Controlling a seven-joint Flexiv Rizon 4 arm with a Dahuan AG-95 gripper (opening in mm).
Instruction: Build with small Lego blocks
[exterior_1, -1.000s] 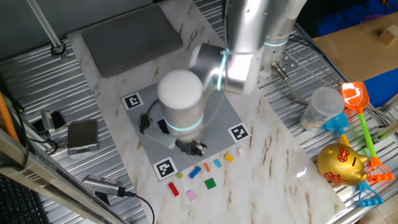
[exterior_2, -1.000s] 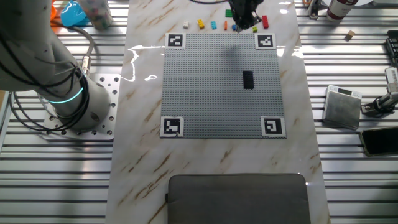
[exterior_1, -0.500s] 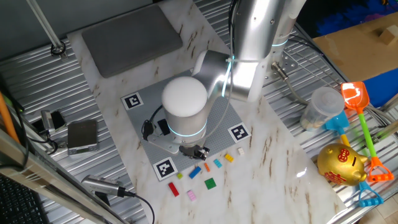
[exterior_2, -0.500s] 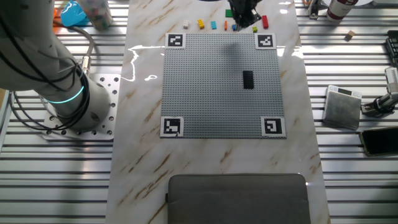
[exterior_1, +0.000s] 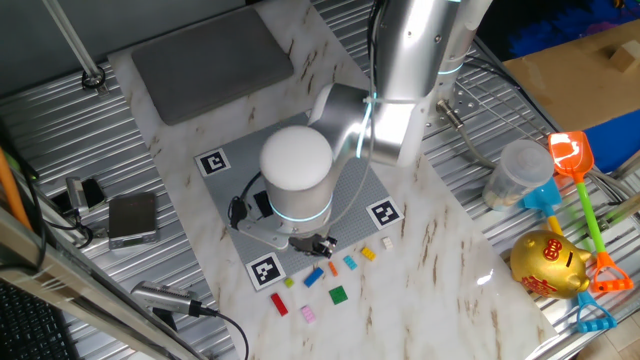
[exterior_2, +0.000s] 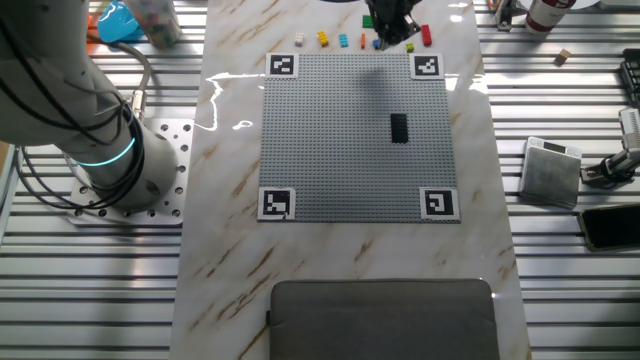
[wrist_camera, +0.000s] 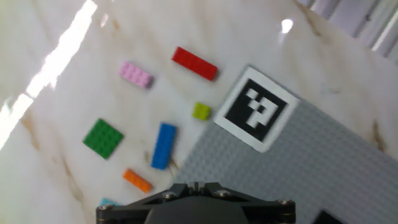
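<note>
My gripper (exterior_1: 318, 243) hangs over the front edge of the grey baseplate (exterior_1: 355, 190), just behind the loose small Lego blocks. Its jaws look shut with nothing visible between them in the hand view (wrist_camera: 196, 185). The hand view shows a red block (wrist_camera: 194, 63), pink block (wrist_camera: 136, 74), yellow-green block (wrist_camera: 201, 111), green plate (wrist_camera: 102, 137), blue block (wrist_camera: 163, 145) and orange block (wrist_camera: 137, 180) on the marble. The blue block (exterior_1: 314, 276) lies nearest the gripper. A black block (exterior_2: 399, 127) sits on the baseplate (exterior_2: 330, 140).
A corner marker (wrist_camera: 255, 112) lies right of the blocks. A grey tray (exterior_1: 210, 60) sits at the back. A gold piggy bank (exterior_1: 548, 264), toy shovels (exterior_1: 580, 175) and a plastic cup (exterior_1: 518, 172) are at the right. A small box (exterior_1: 132, 218) is at the left.
One second ago the hand was a little further back and left. It has moved toward the loose blocks at the front edge. It has held still over the last half second.
</note>
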